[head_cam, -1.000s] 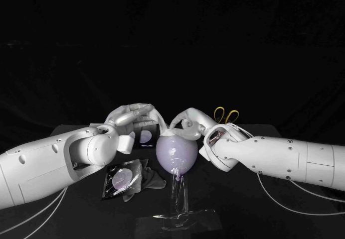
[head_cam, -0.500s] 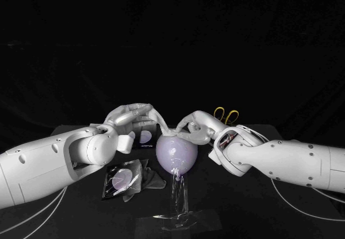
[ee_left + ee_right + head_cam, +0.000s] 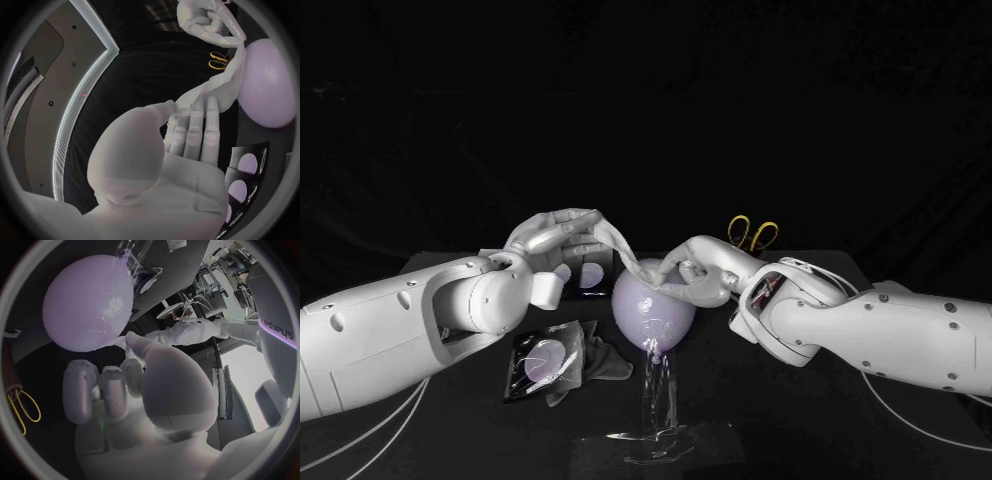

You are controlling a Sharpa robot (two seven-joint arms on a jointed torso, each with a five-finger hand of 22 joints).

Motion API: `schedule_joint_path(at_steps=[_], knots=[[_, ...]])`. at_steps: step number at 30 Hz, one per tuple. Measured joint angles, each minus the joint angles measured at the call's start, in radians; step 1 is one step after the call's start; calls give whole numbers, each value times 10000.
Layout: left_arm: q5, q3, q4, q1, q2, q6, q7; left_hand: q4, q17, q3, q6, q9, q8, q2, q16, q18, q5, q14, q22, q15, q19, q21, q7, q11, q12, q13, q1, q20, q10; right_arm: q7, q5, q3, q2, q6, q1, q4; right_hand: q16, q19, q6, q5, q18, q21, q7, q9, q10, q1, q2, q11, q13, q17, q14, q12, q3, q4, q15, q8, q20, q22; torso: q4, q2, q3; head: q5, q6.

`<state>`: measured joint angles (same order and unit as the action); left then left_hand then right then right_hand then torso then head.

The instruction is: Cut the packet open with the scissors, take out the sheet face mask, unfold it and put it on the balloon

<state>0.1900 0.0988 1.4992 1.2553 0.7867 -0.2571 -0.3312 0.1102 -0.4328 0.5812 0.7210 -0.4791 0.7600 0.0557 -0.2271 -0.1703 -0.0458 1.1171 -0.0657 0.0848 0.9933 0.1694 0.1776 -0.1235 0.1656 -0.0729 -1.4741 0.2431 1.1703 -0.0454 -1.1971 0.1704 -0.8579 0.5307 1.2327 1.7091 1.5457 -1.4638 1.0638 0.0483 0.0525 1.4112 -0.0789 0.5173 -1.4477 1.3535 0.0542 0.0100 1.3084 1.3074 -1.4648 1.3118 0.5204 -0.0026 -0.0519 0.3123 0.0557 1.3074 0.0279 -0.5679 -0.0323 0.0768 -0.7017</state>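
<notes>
You see the sheet face mask (image 3: 617, 243) as a narrow white strip, not unfolded, stretched in the air between the two hands. The left hand (image 3: 557, 237) grasps its upper end between thumb and fingers. The right hand (image 3: 692, 268) pinches its lower end just above the top of the balloon (image 3: 656, 315). The pale purple balloon stands upright on a clear stand (image 3: 655, 390), in the middle of the black table (image 3: 790, 400).

An opened packet (image 3: 542, 362) lies flat on the table, left of the stand and below the left arm. A second packet (image 3: 593, 275) stands behind the balloon, partly covered by the left wrist. The scissors (image 3: 753, 232) stand far back on the right; only their yellow handles show, the blades are hidden in a holder. Behind the table everything is dark.

You cannot tell whether the mask's lower end touches the balloon. A dark crumpled thing beside the flat packet is hard to make out.
</notes>
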Motion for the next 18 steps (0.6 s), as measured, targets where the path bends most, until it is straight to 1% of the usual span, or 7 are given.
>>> schedule_joint_path(at_steps=[5, 9, 10, 12, 13, 16, 18], knots=[[0, 1, 107, 0, 131, 0, 7, 0, -9, -1, 7, -5, 0, 0, 0, 4, 0, 0, 0, 0, 0, 0, 34, 0, 0, 0, 0, 0, 0, -19, -191, 10, -121, 50, -124, 149, 21, 2, -17, -1, -1, -1, 17, 2, -19, -12, 13, -23, 0, 4, -36, -71, 30, -30, -37, 31, 0, 3, 1, -1, 0, -1, 1], [0, 3, 174, -1, 215, 0, 19, 0, -9, -1, 8, -7, -1, 0, 0, 5, 0, 0, 0, 0, 0, 0, 35, 0, 0, 0, 0, 0, 0, -21, -259, 23, -133, 112, -195, 194, -34, 3, -213, 3, -1, -277, 4, 246, 73, -289, 290, -110, 0, 7, -36, -701, -61, 1, -38, 87, -1, 5, 6, -1, 0, -2, -7], [-1, 3, 185, -2, 227, 0, 21, 0, -9, -1, 8, -7, -2, 0, 0, 5, 0, 0, 0, 0, 0, 0, 36, 0, 0, 0, 0, 0, 0, -21, -263, 28, -136, 118, -207, 196, -100, 3, -393, 3, -1, -374, -70, 243, 201, -435, 434, -70, -5, 7, -36, -963, -161, 103, -38, 20, -1, 6, 6, -1, 0, -2, -8], [-1, 4, 218, -3, 251, 0, 29, 0, -9, -1, 10, -7, -3, 1, 0, 7, 1, 0, 0, 0, 0, 0, 37, 0, 0, 0, 0, 0, 0, -18, -264, 40, -147, 120, -231, 201, -250, 4, -906, 36, -1, -564, -269, 49, 565, -827, 825, 111, -131, 7, -55, -1582, -506, 248, -7, -362, -1, 7, 6, -1, 1, 4, -15], [-1, 4, 231, -3, 261, 0, 33, 0, -8, -1, 20, -7, -5, 1, 0, 6, 1, 0, 0, 0, 0, 0, 48, 0, 0, 0, 0, 0, 0, -15, -264, 45, -153, 119, -241, 204, -335, 41, -1251, 17, -1, -676, -425, -83, 768, -1015, 1013, 284, -226, 7, -35, -1888, -693, 344, 153, -610, 35, 7, 6, -1, 0, 7, -19], [-1, 4, 283, -2, 294, 2, 47, 0, -8, -2, 21, -7, -7, 1, 0, 8, 11, 0, 0, 0, 0, 0, 49, 0, 0, 1, 1, 0, 0, 8, -244, 57, -192, 106, -266, 246, -453, 151, -1632, 16, -2, -856, -600, -222, 1072, -1198, 1196, 440, -459, 7, 13, -2332, -964, 430, 318, -886, 145, 7, 6, -2, -5, 10, -30], [-1, 4, 323, -2, 316, 4, 56, 0, -8, -2, 21, -7, -8, 1, 0, 9, 21, 0, 0, 0, 0, 0, 49, 0, 0, 0, 1, 0, 0, 20, -226, 64, -227, 99, -281, 290, -487, 181, -1699, 16, -1, -906, -665, -270, 1156, -1236, 1239, 496, -552, 7, -14, -2478, -1069, 487, 347, -944, 176, 7, 6, -2, -5, 10, -33]])
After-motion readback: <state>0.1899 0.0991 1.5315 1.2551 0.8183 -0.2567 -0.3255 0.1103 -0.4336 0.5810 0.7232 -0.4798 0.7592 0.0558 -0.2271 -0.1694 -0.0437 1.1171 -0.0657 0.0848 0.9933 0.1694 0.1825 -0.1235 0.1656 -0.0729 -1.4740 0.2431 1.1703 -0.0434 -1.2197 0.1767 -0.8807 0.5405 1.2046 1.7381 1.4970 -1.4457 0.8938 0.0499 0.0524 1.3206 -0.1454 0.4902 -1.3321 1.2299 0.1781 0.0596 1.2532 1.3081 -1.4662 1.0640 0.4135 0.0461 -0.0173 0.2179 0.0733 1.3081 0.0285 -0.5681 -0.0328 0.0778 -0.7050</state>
